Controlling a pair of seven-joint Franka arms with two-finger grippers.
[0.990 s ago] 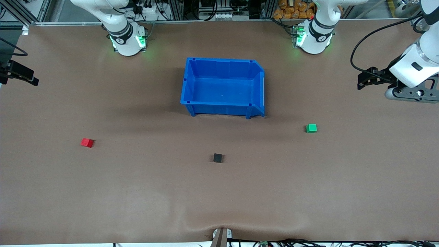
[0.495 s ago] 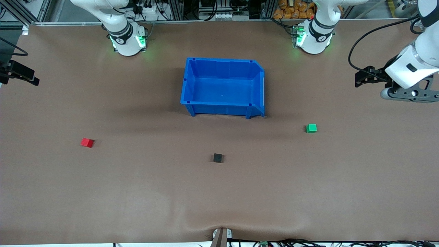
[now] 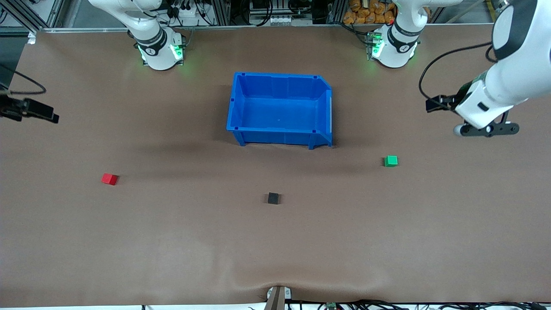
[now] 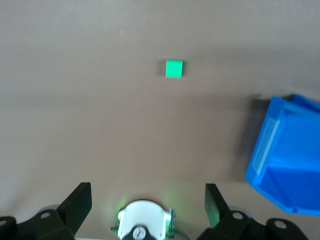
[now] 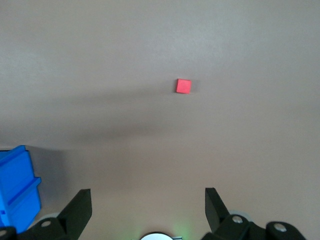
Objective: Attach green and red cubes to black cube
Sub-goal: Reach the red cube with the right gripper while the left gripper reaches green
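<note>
Three small cubes lie well apart on the brown worktop (image 3: 172,241), none yet joined. Since a second ago the left gripper (image 4: 147,200) has swung in from the table's end toward the bright green plastic cube (image 3: 391,161), and the right gripper (image 5: 147,200) has crept toward the bright red cube (image 3: 109,179) — both approaches beginning, jaws spread and empty. Nearest the front camera sits the matte black cube (image 3: 273,198). Cubes have no long axis; the red one sits slightly skewed.

even bright overhead light; soft diffuse shadows
</note>
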